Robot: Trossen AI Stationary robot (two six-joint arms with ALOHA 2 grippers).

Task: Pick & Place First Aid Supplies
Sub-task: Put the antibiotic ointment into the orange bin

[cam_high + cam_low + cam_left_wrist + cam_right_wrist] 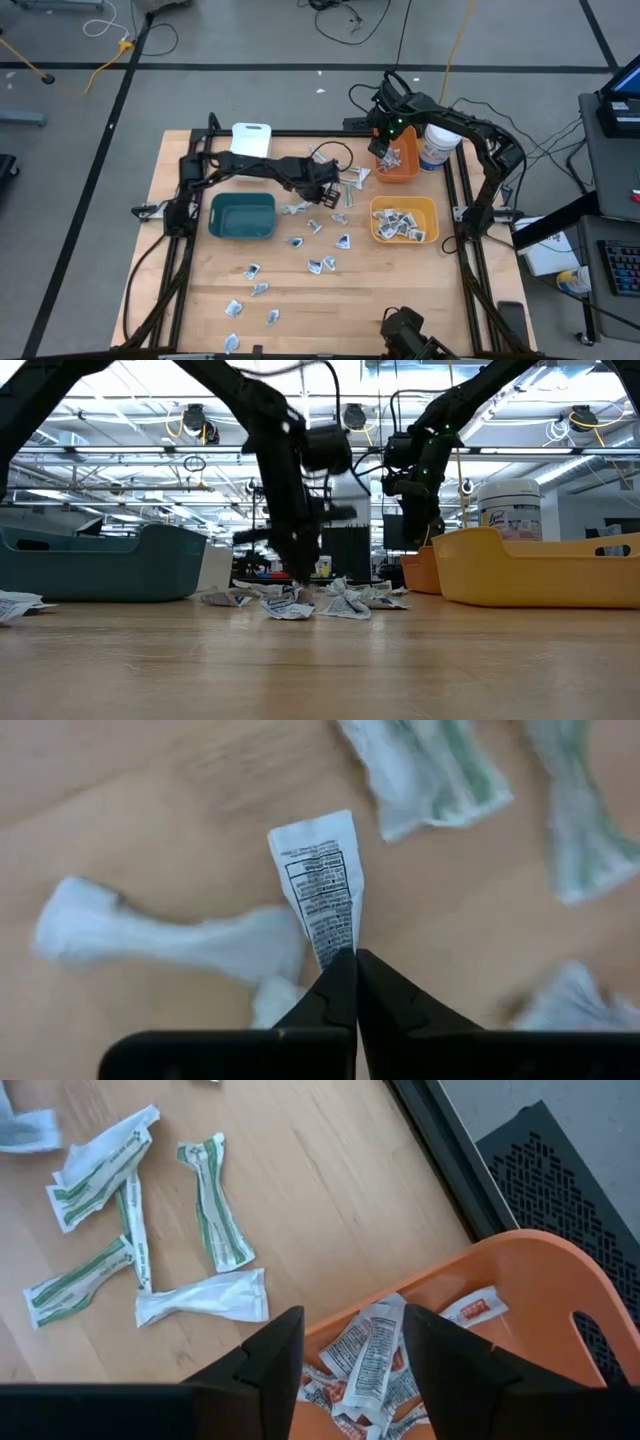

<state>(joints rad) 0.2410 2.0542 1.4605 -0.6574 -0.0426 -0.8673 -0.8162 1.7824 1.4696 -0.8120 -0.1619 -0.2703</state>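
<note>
The first aid supplies are small white packets and green-printed wrapped strips (212,1202), scattered over the wooden table (300,240). More fill the orange bin (530,1280) and the yellow bin (432,210). My left gripper (325,192) is at the table's middle, pointing steeply down, shut on a white packet with black print (318,875). My right gripper (352,1330) hangs open over the orange bin (405,170) at the far right. Red-printed packets (370,1355) lie in the bin below its fingers, which touch nothing. My left gripper pinches one narrow end (336,942) of the printed packet between its two fingertips (325,995), coming from above and pointing steeply down. The packet sticks out beyond the tips, printed face showing. Whether it is clear of the table I cannot tell.
A teal bin (242,216) stands left of the middle and a white bin (252,138) at the far edge. A round white-lidded tub (437,147) stands beside the orange bin. Loose packets (255,285) reach toward the near edge. Black frame rails (462,230) border the table.
</note>
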